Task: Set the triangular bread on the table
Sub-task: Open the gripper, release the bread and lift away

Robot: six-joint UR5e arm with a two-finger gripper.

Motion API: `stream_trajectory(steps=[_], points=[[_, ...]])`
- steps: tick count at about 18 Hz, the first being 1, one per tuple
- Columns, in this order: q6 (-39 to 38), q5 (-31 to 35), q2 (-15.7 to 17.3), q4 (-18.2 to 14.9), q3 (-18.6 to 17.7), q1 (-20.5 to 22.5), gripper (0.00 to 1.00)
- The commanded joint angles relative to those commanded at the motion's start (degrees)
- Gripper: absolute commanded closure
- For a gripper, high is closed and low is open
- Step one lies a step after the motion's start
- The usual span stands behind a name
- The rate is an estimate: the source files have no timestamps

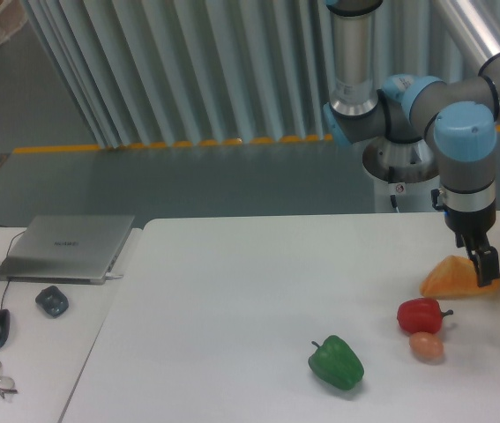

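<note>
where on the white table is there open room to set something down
The widest bare patch of the table runs from its left edge to the green pepper. Another strip lies along the back edge, left of the hand. The right side is crowded: triangular bread, red pepper and orange ball sit close together.

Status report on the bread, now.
Gripper down at the triangular bread, jaws on its right end; grip state unclear. Bread at the table right side, behind the red pepper. Nothing in the way.
</note>
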Motion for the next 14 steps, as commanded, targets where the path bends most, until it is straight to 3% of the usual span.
stream_trajectory(steps=[3,7,14], points=[[3.59,-2.57,-2.02,-0.09,3.16,1.76,0.00],[13.25,-2.57,-2.64,0.00,4.05,4.14,0.00],[14.15,-2.48,-4.57,-0.09,6.25,5.72,0.00]])
